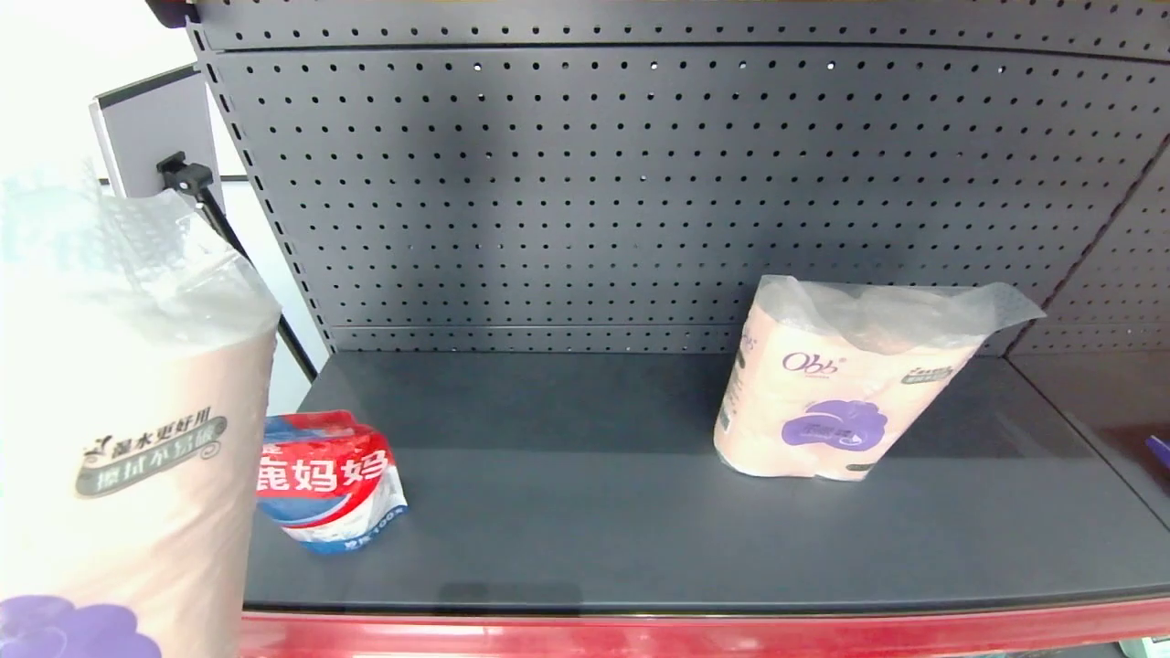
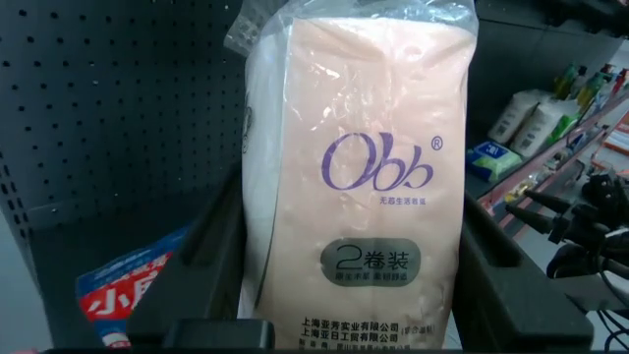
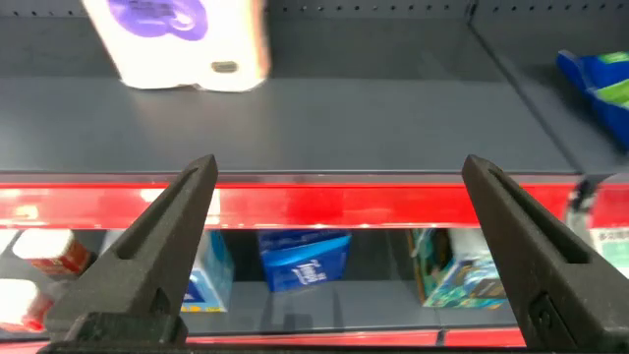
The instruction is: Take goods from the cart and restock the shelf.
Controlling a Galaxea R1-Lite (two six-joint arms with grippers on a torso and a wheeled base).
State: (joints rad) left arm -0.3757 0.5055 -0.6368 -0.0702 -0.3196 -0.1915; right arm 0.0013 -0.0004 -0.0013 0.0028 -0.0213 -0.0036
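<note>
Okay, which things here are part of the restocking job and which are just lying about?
Job: tissue pack in left end effector; open right end effector; shelf; matching pack on it.
Lying about: red bag; lower-shelf goods; blue pack.

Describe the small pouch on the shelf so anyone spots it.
Find the dark grey shelf board with the red front edge. Near its left end lies a small crinkled plastic pouch. Unlike the tall pink plastic-wrapped roll pack standing farther right, it is low and red, white and blue.
</note>
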